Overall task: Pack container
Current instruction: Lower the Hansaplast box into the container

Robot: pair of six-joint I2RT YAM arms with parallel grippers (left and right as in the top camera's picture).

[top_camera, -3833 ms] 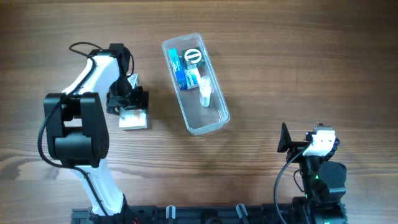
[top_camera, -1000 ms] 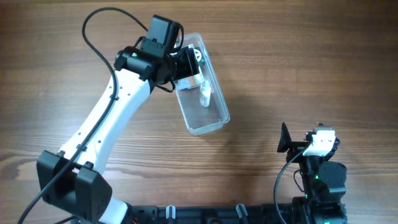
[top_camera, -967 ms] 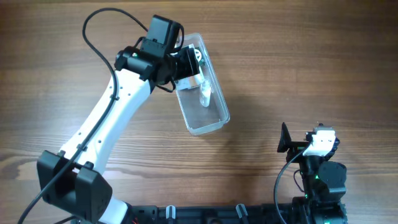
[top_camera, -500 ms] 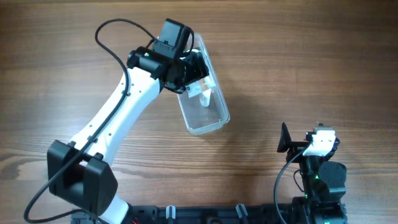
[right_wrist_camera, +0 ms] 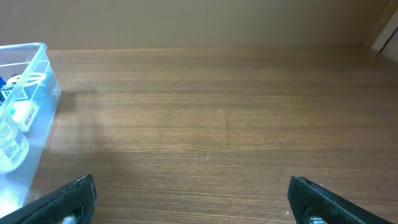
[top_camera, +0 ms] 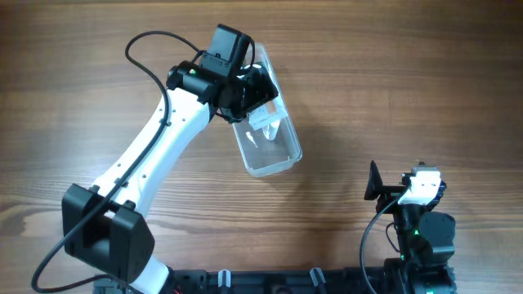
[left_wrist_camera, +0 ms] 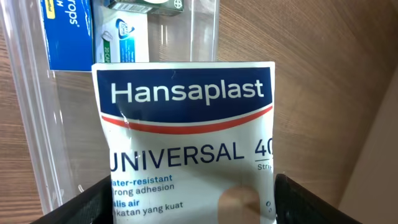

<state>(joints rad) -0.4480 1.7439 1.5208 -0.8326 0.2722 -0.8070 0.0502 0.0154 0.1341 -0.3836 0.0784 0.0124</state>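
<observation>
While the left gripper (top_camera: 249, 94) clamps a Hansaplast plaster box (left_wrist_camera: 186, 143) over the container's (top_camera: 276, 153) far half, that clear tub lies mid-table, its long axis running from far left to near right. At near right, the right gripper (right_wrist_camera: 193, 205) hangs wide open and empty above the table (right_wrist_camera: 236, 112).

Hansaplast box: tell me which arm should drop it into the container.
The left arm. Its jaws are shut on the Hansaplast box, held over the container. The right arm sits parked off to the side, jaws open and empty, well away from the container.
</observation>
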